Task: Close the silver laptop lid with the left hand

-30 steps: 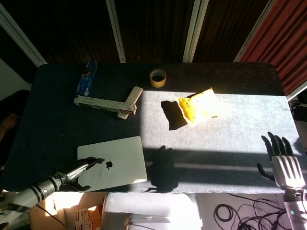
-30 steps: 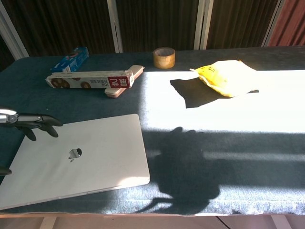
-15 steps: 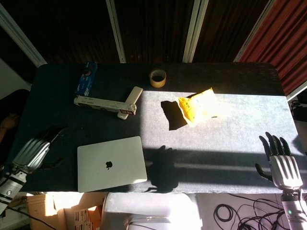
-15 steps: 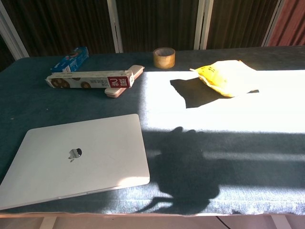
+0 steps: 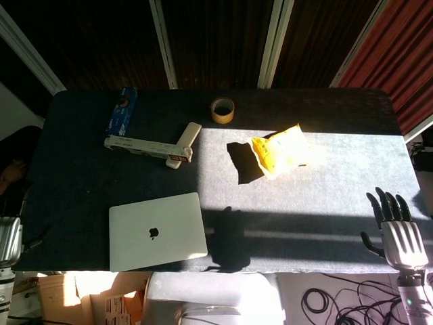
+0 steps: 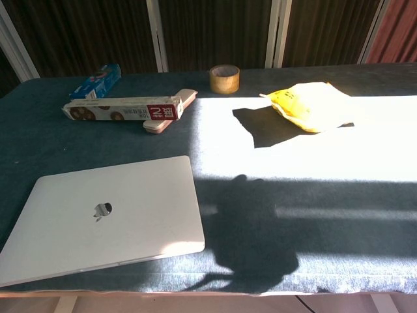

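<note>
- The silver laptop (image 5: 157,231) lies flat with its lid fully down near the front-left edge of the dark-covered bench (image 5: 81,183), logo facing up, in shadow.
- In the chest view the same laptop (image 6: 104,215) fills the lower left, its near corner close to the bench edge; nothing touches it.
- The left hand (image 5: 8,238) shows only as a sliver at the far left border of the head view, off the bench and well apart from the laptop; whether its fingers are spread or curled cannot be told.
- The right hand (image 5: 398,229) hovers over the front-right corner of the bench, back of the hand toward the camera, fingers (image 5: 387,205) spread and pointing up, holding nothing.
- Neither hand appears in the chest view.
- At the back left, a blue packet (image 5: 122,110) lies beside a long white biscuit box (image 5: 143,147), whose red-labelled end touches a pale, flat oblong item (image 5: 187,139) angled against it.
- A roll of brown tape (image 5: 222,109) stands near the rear middle of the bench.
- A yellow snack bag (image 5: 279,150) sits in a bright band of sunlight right of centre, casting a dark shadow to its left.
- Cables (image 5: 342,301) coil on the floor below the front-right edge, and a cardboard box (image 5: 95,301) sits under the front-left.
</note>
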`<control>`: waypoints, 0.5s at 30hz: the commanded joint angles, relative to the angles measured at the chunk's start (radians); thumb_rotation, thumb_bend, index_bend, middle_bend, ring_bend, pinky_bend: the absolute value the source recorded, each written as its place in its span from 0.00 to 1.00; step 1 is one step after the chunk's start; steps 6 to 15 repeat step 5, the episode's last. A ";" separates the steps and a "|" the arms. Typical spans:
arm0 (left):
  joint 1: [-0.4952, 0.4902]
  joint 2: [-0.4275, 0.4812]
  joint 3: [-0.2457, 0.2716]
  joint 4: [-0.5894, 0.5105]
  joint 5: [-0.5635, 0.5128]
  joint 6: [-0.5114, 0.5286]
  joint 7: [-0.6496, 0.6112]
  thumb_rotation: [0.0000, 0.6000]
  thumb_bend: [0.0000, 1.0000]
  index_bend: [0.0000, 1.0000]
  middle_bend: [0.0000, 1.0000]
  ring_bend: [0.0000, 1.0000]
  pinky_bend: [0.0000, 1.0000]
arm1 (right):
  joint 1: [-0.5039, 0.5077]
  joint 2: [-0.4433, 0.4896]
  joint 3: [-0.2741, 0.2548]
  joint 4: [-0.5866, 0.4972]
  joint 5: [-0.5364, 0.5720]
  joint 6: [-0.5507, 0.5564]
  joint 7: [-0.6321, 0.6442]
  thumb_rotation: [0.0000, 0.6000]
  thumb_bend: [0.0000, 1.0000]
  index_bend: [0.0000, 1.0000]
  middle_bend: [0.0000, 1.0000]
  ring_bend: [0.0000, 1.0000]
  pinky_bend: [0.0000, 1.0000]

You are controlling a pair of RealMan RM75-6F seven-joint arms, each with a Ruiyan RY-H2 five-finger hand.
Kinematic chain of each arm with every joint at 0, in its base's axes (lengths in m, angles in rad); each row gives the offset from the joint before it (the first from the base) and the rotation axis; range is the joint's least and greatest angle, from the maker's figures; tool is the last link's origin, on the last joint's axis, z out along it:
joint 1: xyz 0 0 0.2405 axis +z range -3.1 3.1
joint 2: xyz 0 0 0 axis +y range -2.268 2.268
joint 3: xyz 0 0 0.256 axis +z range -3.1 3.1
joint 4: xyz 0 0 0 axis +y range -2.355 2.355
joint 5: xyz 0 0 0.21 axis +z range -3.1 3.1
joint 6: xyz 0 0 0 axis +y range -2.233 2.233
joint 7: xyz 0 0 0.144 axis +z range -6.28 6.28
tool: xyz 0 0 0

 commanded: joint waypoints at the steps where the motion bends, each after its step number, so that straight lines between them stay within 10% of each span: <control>1: 0.006 -0.001 -0.005 0.002 0.013 -0.006 0.004 1.00 0.19 0.00 0.09 0.02 0.15 | -0.002 0.001 -0.001 0.001 -0.003 0.003 0.003 1.00 0.26 0.00 0.00 0.00 0.00; 15: 0.009 -0.001 -0.010 0.000 0.016 -0.021 0.005 1.00 0.19 0.00 0.09 0.02 0.15 | -0.005 0.003 -0.001 0.004 -0.001 0.006 0.007 1.00 0.26 0.00 0.00 0.00 0.00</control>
